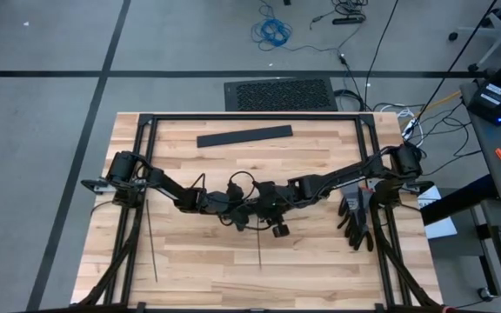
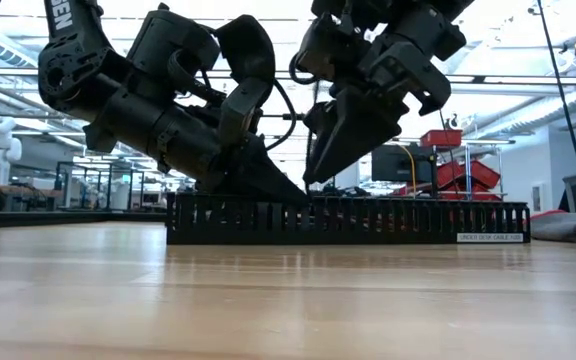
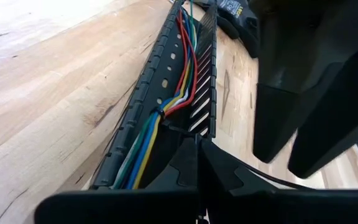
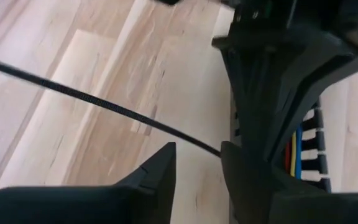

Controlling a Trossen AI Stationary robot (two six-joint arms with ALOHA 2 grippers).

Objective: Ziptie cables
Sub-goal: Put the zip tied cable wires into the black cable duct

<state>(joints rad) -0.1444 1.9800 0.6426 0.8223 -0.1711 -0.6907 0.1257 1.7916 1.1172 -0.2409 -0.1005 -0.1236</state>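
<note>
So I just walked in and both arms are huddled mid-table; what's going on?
Both arms are working over the black slotted duct at the middle of the table. The cables lie inside it, cinched at one spot by a ziptie. The left gripper is shut right at that tie. The right gripper sits close by, jaws apart, with the ziptie's thin tail running between them. Spare zipties lie on the wood.

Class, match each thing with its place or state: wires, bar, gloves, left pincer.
Things:
1. wires
2. bar
3. gloves
4. left pincer

Place or state:
A. lying alone on bare wood, apart from both arms
B. shut
C. inside the slotted duct
D. at the right edge of the table

Pairs: 1-C, 2-A, 3-D, 4-B
</note>
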